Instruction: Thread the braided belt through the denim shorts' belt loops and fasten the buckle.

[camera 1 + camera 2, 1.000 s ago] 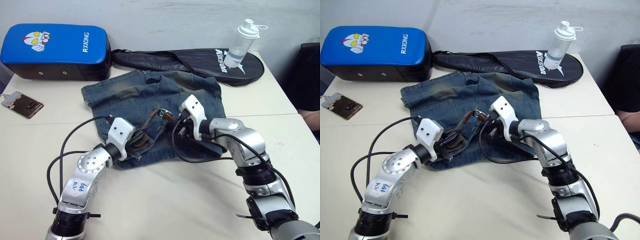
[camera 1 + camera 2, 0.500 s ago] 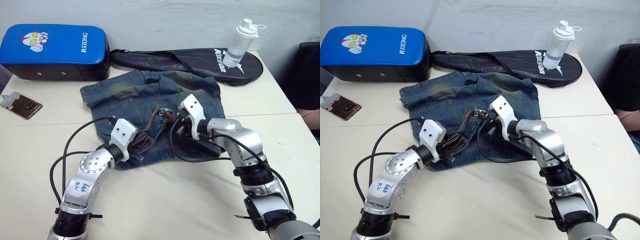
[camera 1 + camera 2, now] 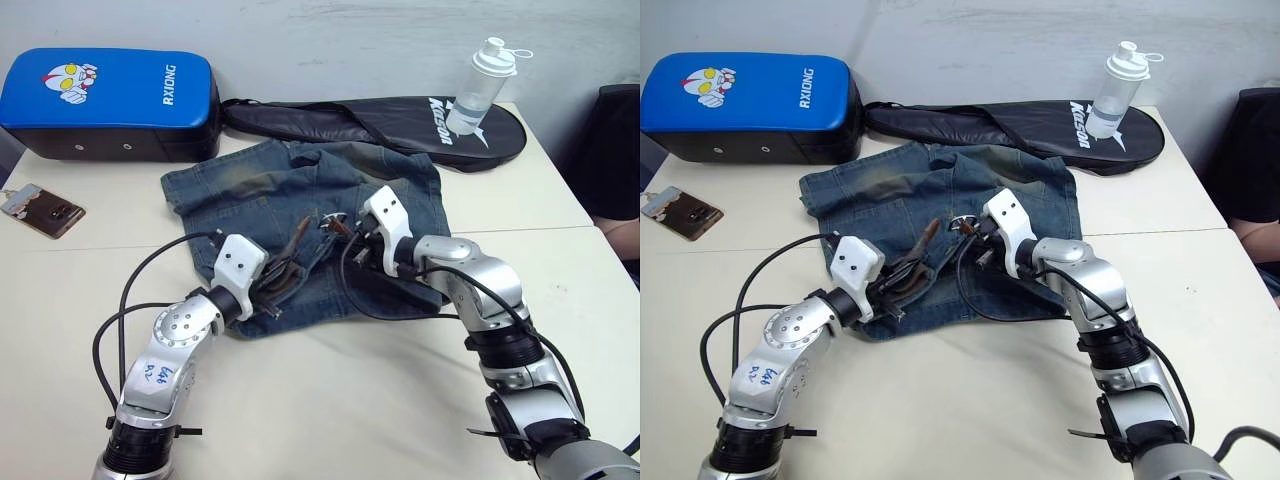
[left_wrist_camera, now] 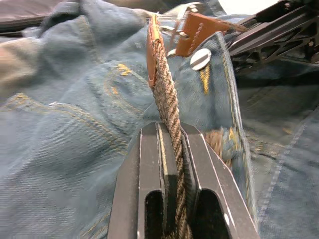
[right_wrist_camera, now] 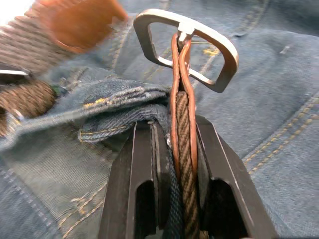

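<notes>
Comparing with half second earlier: both grippers shifted only slightly, heights about unchanged. Braided belt [image 4: 167, 104] clamped between left fingers, tan leather tip raised. Buckle [image 5: 187, 47] end clamped by right fingers along with waistband fold. Denim shorts [image 3: 260, 185] spread at table centre.

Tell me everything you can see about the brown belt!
The braided belt is a dark-brown woven strap with tan leather ends. One end carries the silver metal buckle, a rounded frame with a prong. The belt lies bunched on the denim shorts near their middle. The right gripper pinches the strap just behind the buckle, together with a fold of denim. The left gripper pinches the other end, below its leather tip.
</notes>
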Tool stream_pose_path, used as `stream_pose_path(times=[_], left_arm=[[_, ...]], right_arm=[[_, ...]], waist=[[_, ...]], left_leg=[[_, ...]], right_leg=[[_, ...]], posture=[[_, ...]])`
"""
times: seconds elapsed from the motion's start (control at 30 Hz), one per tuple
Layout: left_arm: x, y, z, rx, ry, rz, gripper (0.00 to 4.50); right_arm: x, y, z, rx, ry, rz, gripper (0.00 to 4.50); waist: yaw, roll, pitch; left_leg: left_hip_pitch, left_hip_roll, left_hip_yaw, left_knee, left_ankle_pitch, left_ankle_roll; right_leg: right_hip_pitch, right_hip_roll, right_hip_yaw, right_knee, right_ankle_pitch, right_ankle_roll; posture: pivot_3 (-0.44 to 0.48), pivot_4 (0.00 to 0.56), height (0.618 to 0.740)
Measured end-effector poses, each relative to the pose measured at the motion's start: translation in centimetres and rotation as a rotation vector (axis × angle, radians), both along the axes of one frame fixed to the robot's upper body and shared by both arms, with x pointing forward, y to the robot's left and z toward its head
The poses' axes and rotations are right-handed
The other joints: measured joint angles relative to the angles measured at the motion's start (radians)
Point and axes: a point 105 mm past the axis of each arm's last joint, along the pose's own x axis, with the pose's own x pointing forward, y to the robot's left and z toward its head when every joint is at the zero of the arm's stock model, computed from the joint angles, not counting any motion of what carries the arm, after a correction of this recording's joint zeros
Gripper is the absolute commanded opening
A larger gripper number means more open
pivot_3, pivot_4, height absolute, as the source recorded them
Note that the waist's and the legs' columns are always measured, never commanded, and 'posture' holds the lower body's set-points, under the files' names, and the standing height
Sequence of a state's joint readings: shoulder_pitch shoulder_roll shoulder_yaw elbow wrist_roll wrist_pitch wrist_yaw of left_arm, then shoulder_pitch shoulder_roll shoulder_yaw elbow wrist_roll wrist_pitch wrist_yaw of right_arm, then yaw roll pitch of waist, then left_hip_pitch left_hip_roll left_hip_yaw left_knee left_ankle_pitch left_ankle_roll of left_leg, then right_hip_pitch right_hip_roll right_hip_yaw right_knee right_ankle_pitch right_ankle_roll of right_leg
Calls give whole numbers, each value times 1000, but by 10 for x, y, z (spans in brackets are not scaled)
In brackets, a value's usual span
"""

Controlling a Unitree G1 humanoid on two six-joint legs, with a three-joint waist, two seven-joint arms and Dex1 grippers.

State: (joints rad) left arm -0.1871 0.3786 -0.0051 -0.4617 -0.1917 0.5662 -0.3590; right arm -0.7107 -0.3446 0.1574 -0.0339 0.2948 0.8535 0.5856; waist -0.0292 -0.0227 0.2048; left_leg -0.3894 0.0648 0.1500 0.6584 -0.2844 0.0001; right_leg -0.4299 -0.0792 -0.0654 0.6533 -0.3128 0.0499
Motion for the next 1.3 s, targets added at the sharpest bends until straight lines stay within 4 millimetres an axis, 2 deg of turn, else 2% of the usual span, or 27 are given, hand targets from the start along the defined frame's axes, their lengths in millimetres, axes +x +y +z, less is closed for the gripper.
stream_pose_path(times=[0.17,0.27,0.37,0.5,1.0,1.3], left_arm=[[-2,8,5,11,-20,22,0],[-7,5,1,19,-9,-3,0],[-10,-1,-8,126,3,-40,0],[-9,-9,-6,171,-21,-63,0],[1,-19,-1,96,-32,-52,0],[9,-21,9,55,-54,-52,0]], right_arm=[[2,0,1,4,-2,-9,202],[1,1,1,9,0,-5,202],[0,3,1,13,4,11,202],[-2,5,3,14,-1,28,202],[-16,15,7,-9,-31,111,202],[-26,22,5,-43,-51,192,202]], waist=[[0,0,0],[0,0,0],[0,0,0],[0,0,0],[-2,0,0],[-3,0,0]], left_leg=[[0,0,0,0,0,0],[0,0,0,0,0,0],[0,0,0,0,0,0],[0,0,0,0,0,0],[0,0,0,-1,0,0],[0,0,0,-2,0,0]], right_leg=[[0,0,0,0,0,0],[0,0,0,0,0,0],[0,0,0,0,0,0],[0,0,0,0,0,0],[-1,0,0,-1,0,0],[-1,0,0,-1,0,0]], posture=[[0,150,740],[0,150,740],[0,150,740],[0,150,740],[0,150,740],[0,150,740]])
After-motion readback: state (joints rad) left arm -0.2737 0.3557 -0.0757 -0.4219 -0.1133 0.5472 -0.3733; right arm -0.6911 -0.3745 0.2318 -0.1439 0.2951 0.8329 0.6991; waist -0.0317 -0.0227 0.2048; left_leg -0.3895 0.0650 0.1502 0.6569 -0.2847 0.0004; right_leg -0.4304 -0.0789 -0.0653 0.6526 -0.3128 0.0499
